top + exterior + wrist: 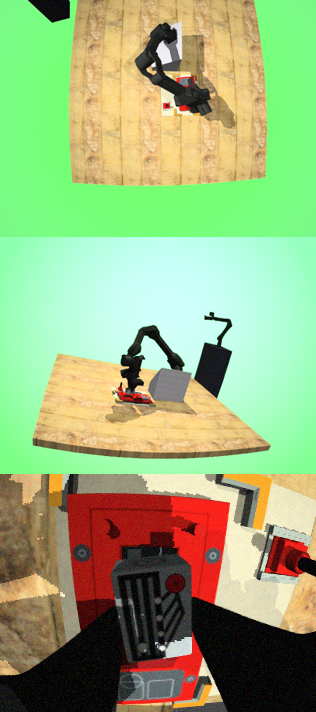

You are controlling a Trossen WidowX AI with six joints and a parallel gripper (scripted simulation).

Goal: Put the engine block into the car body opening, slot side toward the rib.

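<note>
top: hovered over the car body on its cream mat — gripper hid the block. exterior: came straight down, likely for a square entry. wrist: pinched the engine block between dark fingers, jaws part-closed on its sides — held above the red opening, seemingly not yet seated.

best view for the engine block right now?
Wrist. The engine block fills the centre, held between the gripper fingers over the red car body, its grille face plain. In the top view the arm covers it completely. In the exterior view only a small grey bit shows under the gripper.
</note>
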